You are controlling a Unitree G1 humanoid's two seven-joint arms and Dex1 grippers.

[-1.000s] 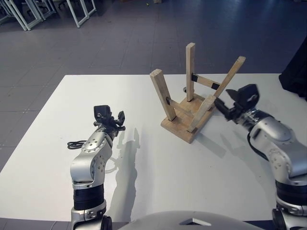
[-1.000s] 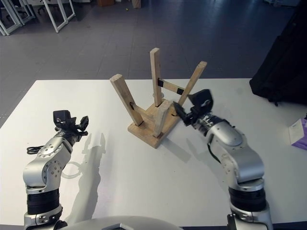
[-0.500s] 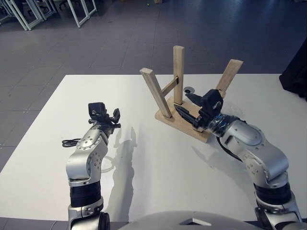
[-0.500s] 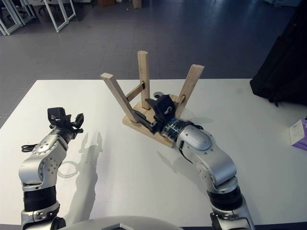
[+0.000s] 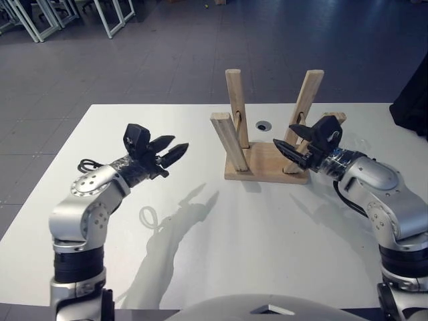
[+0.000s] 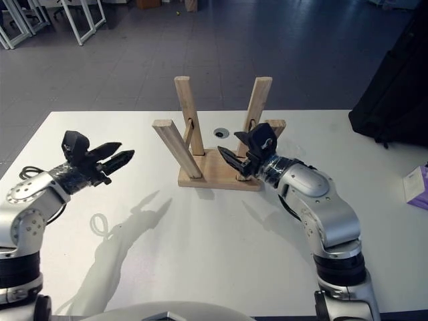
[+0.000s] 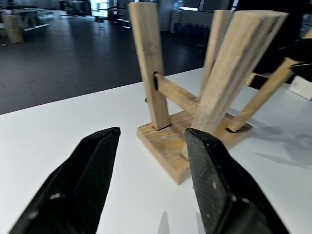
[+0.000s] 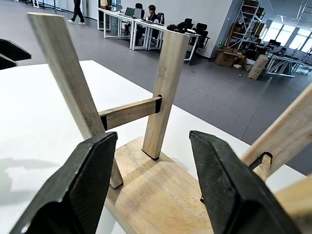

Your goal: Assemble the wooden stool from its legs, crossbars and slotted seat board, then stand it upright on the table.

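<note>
The wooden stool lies upside down in the middle of the table, seat board flat on the top and legs pointing up with crossbars between them. My right gripper is open just at the stool's right side, fingers close to a right leg and holding nothing. In the right wrist view the seat board and a crossbar sit just beyond the open right gripper. My left gripper hovers open over the table to the stool's left, pointing at the stool.
A black cable loops off my left arm and casts a thin loop-shaped shadow on the white table. A round hole sits in the tabletop behind the stool. A purple box rests at the far right edge.
The stool turned on the table, still flat on its seat board, legs up. My right gripper drew back from among the legs to the stool's right side. My left gripper swung toward the stool.
</note>
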